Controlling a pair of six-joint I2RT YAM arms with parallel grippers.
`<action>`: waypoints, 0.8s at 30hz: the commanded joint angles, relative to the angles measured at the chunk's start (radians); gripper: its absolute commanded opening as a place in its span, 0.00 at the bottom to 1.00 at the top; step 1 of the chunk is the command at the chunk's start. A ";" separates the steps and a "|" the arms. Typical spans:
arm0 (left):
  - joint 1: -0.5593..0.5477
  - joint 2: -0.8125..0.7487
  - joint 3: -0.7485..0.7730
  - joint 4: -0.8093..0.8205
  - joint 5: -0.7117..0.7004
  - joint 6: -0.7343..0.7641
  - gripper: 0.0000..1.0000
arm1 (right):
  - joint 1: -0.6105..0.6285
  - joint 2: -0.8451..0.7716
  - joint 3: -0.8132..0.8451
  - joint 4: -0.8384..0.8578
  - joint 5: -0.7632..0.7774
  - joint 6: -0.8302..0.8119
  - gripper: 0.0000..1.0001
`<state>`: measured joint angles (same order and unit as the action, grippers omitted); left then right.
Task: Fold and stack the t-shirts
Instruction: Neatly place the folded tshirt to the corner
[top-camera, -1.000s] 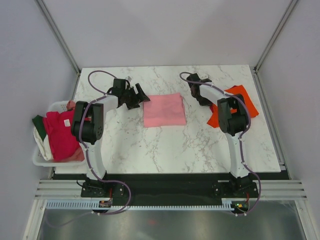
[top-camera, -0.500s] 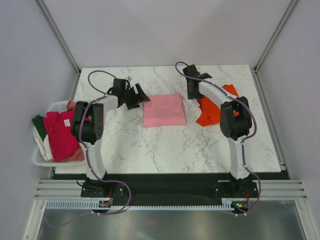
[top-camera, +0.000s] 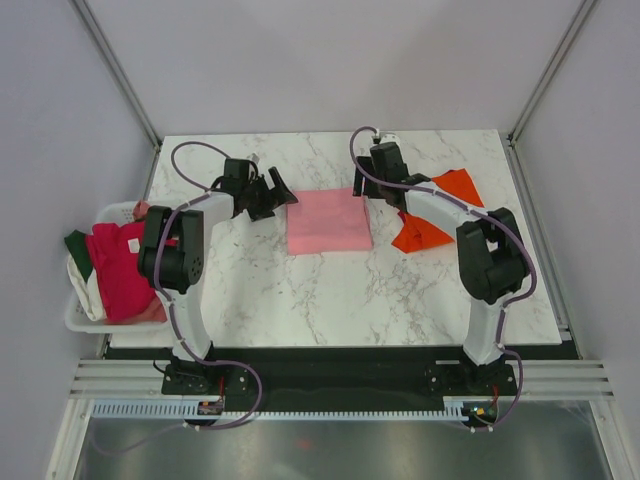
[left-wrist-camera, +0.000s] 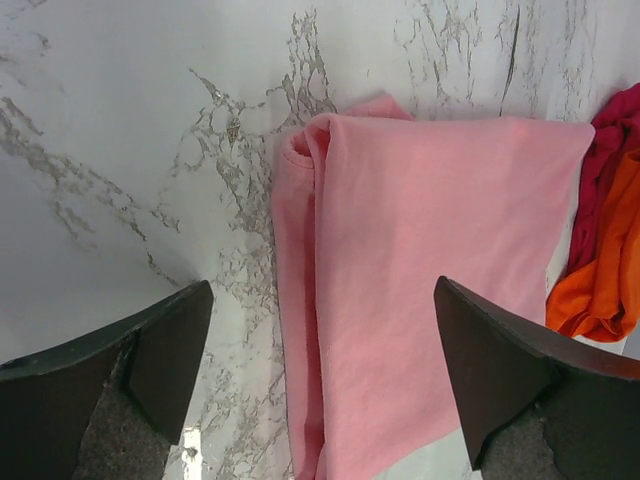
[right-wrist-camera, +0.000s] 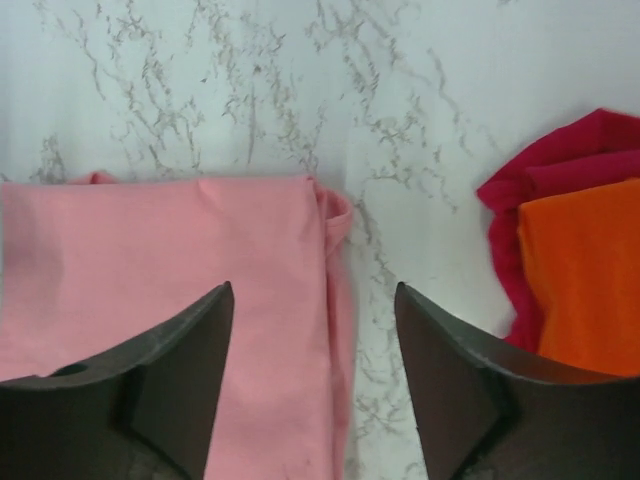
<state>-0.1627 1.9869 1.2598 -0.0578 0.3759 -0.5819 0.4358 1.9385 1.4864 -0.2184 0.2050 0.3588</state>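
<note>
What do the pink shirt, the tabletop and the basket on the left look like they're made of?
Pink shirt: soft matte knit cloth, probably cotton jersey; its folded edges are rounded and rolled. Tabletop: smooth white marble look with grey veins; it could be real stone or printed laminate. Basket: white plastic, judging by its thin, rigid rim.

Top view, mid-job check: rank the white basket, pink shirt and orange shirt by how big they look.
1. white basket, largest
2. pink shirt
3. orange shirt, smallest as seen, but the right arm crosses over it, so its full spread is unsure.
</note>
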 joint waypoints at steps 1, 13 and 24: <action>0.006 -0.046 -0.004 0.007 -0.031 0.043 1.00 | -0.015 -0.024 -0.071 0.249 -0.139 0.075 0.76; 0.006 0.023 0.069 -0.028 0.017 0.048 0.89 | -0.111 0.120 -0.072 0.337 -0.378 0.262 0.68; -0.006 0.070 0.113 -0.040 0.041 0.036 0.80 | -0.140 0.204 -0.077 0.340 -0.432 0.305 0.68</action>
<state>-0.1642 2.0289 1.3285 -0.0868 0.3943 -0.5747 0.2993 2.1227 1.3949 0.0765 -0.1928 0.6415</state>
